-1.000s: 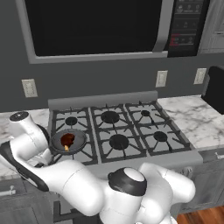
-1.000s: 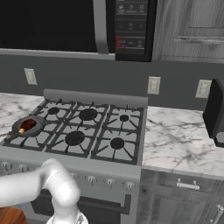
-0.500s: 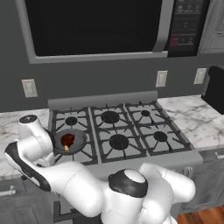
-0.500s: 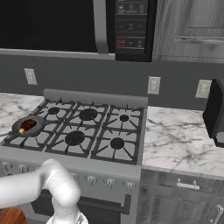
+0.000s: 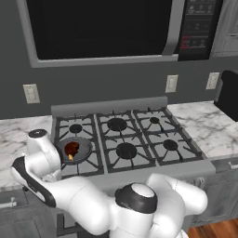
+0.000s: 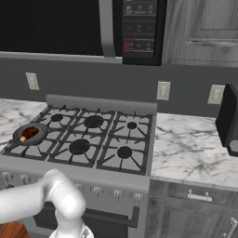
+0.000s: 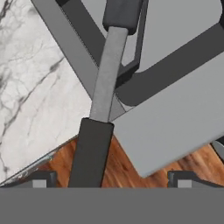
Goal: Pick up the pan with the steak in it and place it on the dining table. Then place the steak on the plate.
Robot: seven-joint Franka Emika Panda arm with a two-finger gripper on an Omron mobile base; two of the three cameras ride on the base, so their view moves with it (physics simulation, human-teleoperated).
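Pan on the stove's front-left burner

The pan (image 5: 74, 149) holds the steak (image 5: 71, 148); the tool (image 7: 109, 177) stands apart, its tips either side of the black handle.

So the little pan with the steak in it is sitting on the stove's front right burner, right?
Not quite: the pan, with the steak in it, sits on the stove's front left burner, not the front right. The left base view shows this plainly.

arm's wrist (image 5: 39, 153) shifted slightly right, closer to pan (image 5: 74, 149)
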